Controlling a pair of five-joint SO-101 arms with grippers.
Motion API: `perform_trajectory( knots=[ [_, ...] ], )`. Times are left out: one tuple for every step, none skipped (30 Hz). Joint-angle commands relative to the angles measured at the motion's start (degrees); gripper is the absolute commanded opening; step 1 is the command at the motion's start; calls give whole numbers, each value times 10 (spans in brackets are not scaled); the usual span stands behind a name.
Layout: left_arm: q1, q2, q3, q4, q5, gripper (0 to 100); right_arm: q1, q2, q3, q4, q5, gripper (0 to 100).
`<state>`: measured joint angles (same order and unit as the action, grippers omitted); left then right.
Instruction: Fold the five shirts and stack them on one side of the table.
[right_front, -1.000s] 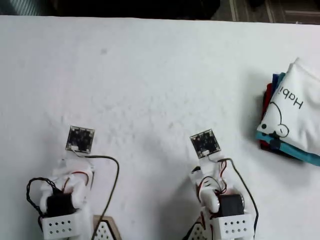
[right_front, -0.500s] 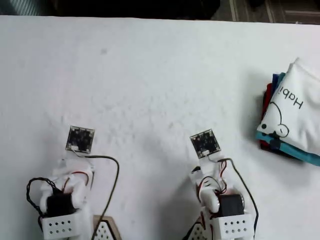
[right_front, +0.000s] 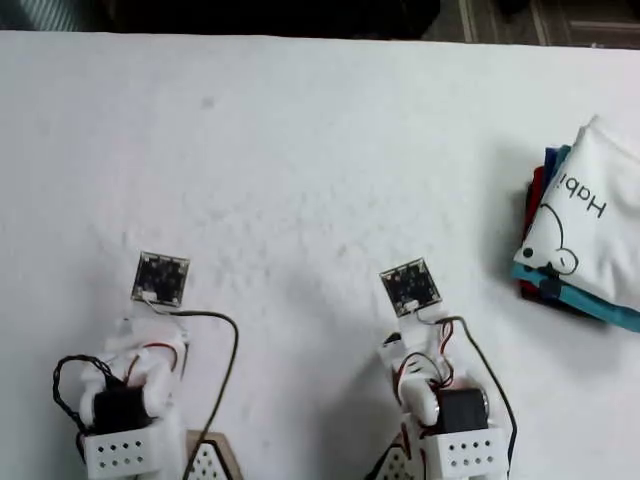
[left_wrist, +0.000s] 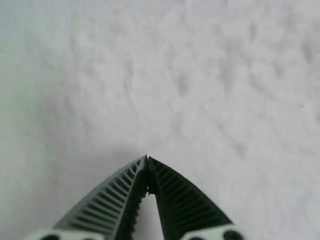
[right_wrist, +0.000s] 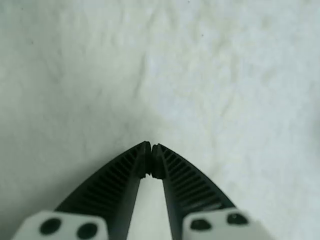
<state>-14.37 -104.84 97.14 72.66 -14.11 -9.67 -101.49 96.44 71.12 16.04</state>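
A stack of folded shirts (right_front: 585, 235) lies at the table's right edge, a white printed shirt on top with teal, red and dark blue layers under it. Both arms sit folded back at the near edge, far from the stack. My left gripper (left_wrist: 147, 161) is shut with nothing in it, its tips meeting just above the white cloth. My right gripper (right_wrist: 150, 148) is shut too, empty, over bare white cloth. From above, the left arm (right_front: 135, 370) and the right arm (right_front: 430, 380) show as white bodies with square wrist boards.
The white tablecloth (right_front: 300, 160) covers the whole table, lightly wrinkled. A dark floor strip runs past the far edge. A small wooden block (right_front: 212, 458) sits by the left arm's base at the near edge.
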Motion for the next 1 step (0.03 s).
perform_trajectory(
  knots=[
    [0, 6, -2, 7, 1, 25, -2, 0, 4, 3, 1, 19]
  ],
)
